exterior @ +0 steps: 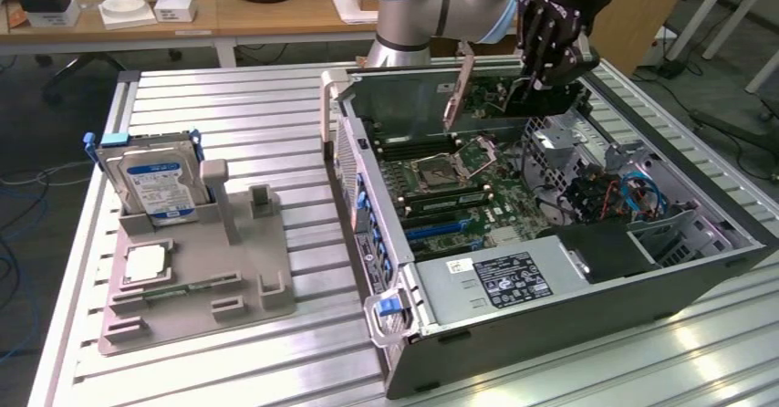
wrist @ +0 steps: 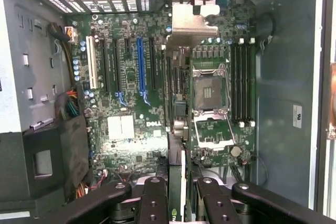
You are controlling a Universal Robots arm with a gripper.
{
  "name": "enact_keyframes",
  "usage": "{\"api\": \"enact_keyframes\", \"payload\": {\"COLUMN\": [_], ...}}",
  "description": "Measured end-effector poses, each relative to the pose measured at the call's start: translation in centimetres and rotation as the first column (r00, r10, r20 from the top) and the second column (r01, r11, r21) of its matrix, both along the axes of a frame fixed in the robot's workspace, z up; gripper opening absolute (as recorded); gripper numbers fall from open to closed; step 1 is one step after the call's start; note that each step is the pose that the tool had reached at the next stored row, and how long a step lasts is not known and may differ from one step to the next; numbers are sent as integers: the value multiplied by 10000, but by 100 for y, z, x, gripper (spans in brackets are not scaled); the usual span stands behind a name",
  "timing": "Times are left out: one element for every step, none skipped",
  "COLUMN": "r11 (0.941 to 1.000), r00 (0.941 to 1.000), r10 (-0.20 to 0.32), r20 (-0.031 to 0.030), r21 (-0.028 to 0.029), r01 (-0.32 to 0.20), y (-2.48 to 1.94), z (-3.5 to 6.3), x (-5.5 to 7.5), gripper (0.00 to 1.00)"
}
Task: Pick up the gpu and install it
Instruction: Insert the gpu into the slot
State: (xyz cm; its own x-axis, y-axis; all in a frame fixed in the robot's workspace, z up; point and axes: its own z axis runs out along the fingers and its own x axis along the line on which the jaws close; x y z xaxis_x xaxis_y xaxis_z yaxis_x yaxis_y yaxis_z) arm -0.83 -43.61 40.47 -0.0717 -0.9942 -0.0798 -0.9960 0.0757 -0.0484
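Claw (exterior: 545, 65) is gripping the gpu (wrist: 177, 129), card hanging edge-down over the open case (exterior: 572, 284). Its long axis is running parallel to the blue slot (wrist: 140, 69), offset toward the CPU socket (wrist: 210, 95). In the exterior view, the slots are lying at the claw's 7 o'clock.

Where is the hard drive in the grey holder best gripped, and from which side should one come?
I would grip the hard drive by its upper half, coming from above: it stands upright in the grey holder, so only the top is free. Close on the two broad flat faces.
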Motion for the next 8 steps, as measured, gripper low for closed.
{"api": "enact_keyframes", "payload": {"r11": [10000, 10000, 10000, 10000, 10000, 9999, 9998, 9995], "r00": [10000, 10000, 10000, 10000, 10000, 9999, 9998, 9995], "r10": [1, 6, 22, 44, 66, 114, 193, 305], "r20": [0, 0, 0, 0, 2, 1, 1, 1], "r21": [-9, -26, -53, -71, -70, -72, -73, -73], "r01": [-1, -6, -22, -44, -66, -114, -193, -305], "y": [0, 0, 0, 0, -2, -7, -9, -9], "z": [-14, -24, -35, -47, -60, -72, -81, -89], "x": [0, 0, 0, -2, -5, -6, -7, -8], "gripper": [26, 26, 26, 26, 26, 26, 26, 26]}}
